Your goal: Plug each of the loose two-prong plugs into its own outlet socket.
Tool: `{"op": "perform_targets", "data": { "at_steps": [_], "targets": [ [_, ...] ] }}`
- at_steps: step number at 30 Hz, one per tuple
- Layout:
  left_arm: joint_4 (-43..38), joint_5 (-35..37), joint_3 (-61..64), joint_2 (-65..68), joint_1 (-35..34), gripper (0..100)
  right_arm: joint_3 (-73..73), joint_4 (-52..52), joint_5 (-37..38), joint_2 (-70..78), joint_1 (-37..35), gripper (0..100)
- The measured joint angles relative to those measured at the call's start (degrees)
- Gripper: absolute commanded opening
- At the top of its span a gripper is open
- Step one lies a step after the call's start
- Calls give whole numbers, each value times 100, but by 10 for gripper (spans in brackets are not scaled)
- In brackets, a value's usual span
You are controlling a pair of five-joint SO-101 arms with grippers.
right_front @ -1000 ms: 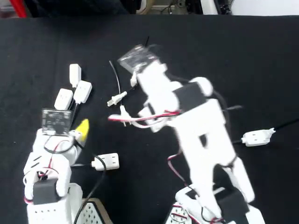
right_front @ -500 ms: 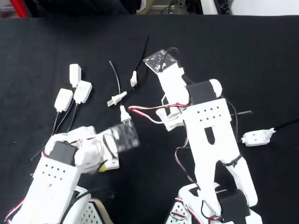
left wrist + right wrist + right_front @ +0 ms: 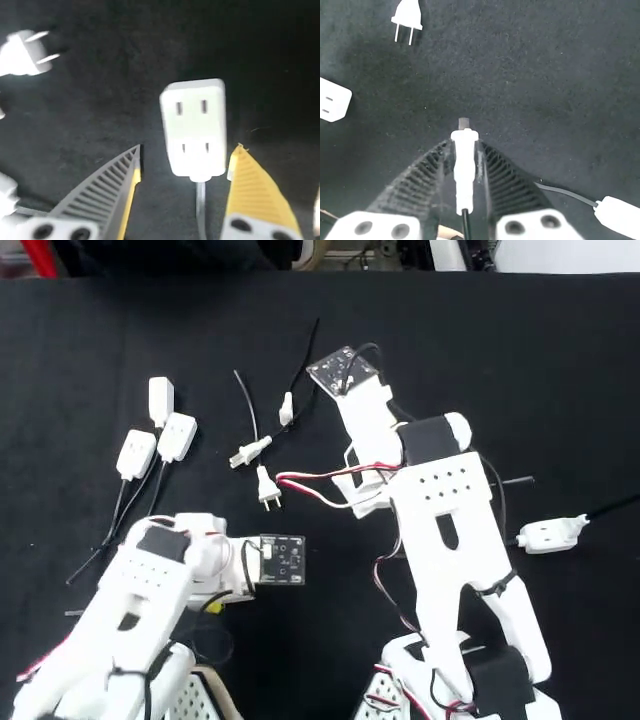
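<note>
At the left of the table (image 3: 80, 330), whose surface is black, matte and felt-like, three white box-shaped outlet sockets (image 3: 177, 437) are lying close together. Thin black cords are being led from them toward the front edge.

Nearer the front, the left gripper (image 3: 188, 147) is being held apart around a fourth socket (image 3: 195, 120). This socket is a smooth white plastic block with rounded corners and two pairs of slots. It is lying flat between a grey ribbed finger (image 3: 112, 182) and a yellow finger (image 3: 250, 187), and it cannot be told whether either one is touching it.

In the middle of the table, a first loose plug (image 3: 250, 452) and a second loose plug (image 3: 265, 488) are lying near each other, each small and white with two thin prongs. A third small white piece (image 3: 286, 408) on a black cord is lying just behind them.

Beside these, a slim white plug (image 3: 465, 165) is being gripped between the black ribbed fingers (image 3: 507, 187) of the right gripper (image 3: 465, 145). Its prong end is pointing away from the gripper, toward the black surface.

At the far right, one more long white socket (image 3: 550, 533) is lying alone, and the dark cord of a plug already in it is running out of view.
</note>
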Motion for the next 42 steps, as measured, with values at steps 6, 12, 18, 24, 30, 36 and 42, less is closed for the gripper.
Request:
{"op": "perform_targets", "data": {
  "at_steps": [6,12,18,24,30,36,42],
  "targets": [
    [-97,0,-308,941,246,277,0,0,0,0,0,12],
    [-765,1037,-308,1143,589,130,0,0,0,0,0,12],
    [-844,2119,-308,967,686,55,0,0,0,0,0,12],
    [-756,3112,-686,967,686,60,0,0,0,0,0,12],
    [-1345,4396,-809,1143,686,103,0,0,0,0,0,12],
    [-1793,4721,-879,2004,457,205,0,0,0,0,0,12],
    [-1793,4730,-1213,2277,396,313,0,0,0,0,0,12]
  ]
}}
